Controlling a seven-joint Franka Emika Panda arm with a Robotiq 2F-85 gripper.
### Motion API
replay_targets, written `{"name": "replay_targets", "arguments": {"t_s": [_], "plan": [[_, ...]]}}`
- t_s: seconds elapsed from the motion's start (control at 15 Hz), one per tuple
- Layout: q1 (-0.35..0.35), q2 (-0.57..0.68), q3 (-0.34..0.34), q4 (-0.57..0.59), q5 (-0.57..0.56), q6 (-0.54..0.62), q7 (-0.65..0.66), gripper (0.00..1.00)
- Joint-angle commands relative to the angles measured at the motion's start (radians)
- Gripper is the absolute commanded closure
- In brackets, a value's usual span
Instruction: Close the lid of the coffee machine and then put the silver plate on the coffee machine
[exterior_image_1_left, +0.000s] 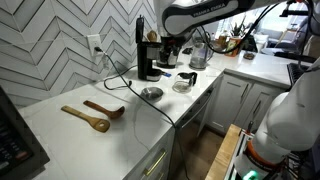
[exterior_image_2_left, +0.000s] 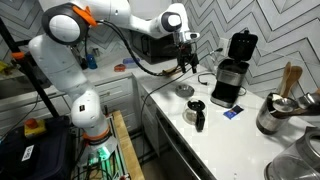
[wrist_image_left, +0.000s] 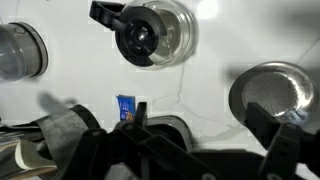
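Gripper (wrist_image_left: 178, 137) status: open wide. In the wrist view its two dark fingers (wrist_image_left: 72, 128) stand well apart at the lower edge. Nothing lies between them and they touch nothing. In both exterior views the gripper (exterior_image_1_left: 172, 50) (exterior_image_2_left: 187, 62) hangs above the white desk (exterior_image_1_left: 60, 100), beside the coffee machine (exterior_image_1_left: 148, 66) and clear of it.

Coffee machine (exterior_image_2_left: 229, 82): stands on the desk against the tiled wall. The lid (exterior_image_1_left: 140, 32) (exterior_image_2_left: 243, 45) is raised and stands upright above the body.

Silver plate (exterior_image_1_left: 151, 93) (exterior_image_2_left: 184, 91): lies flat on the desk in front of the coffee machine, apart from it and below the gripper's level. In the wrist view the silver plate (wrist_image_left: 275, 95) appears at the right edge.

Glass carafe (exterior_image_1_left: 185, 80) (exterior_image_2_left: 197, 112) (wrist_image_left: 150, 32): stands on the desk near the silver plate, not touching it. A small blue item (exterior_image_2_left: 231, 113) (wrist_image_left: 126, 106) lies on the desk near the carafe.

Two wooden spoons (exterior_image_1_left: 85, 118) (exterior_image_1_left: 103, 107): lie on the desk well apart from the coffee machine.
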Motion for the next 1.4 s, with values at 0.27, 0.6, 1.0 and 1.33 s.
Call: {"name": "replay_targets", "arguments": {"t_s": [0.27, 0.6, 1.0, 1.33], "plan": [[0.019, 0.002, -0.023, -0.002, -0.002, -0.004, 0.002, 0.00], [0.014, 0.068, -0.011, 0.085, -0.154, 0.057, 0.036, 0.00], [0.041, 0.206, -0.011, 0.212, -0.373, 0.329, 0.151, 0.00], [0.056, 0.189, -0.028, 0.195, -0.347, 0.326, 0.132, 0.00]]}}
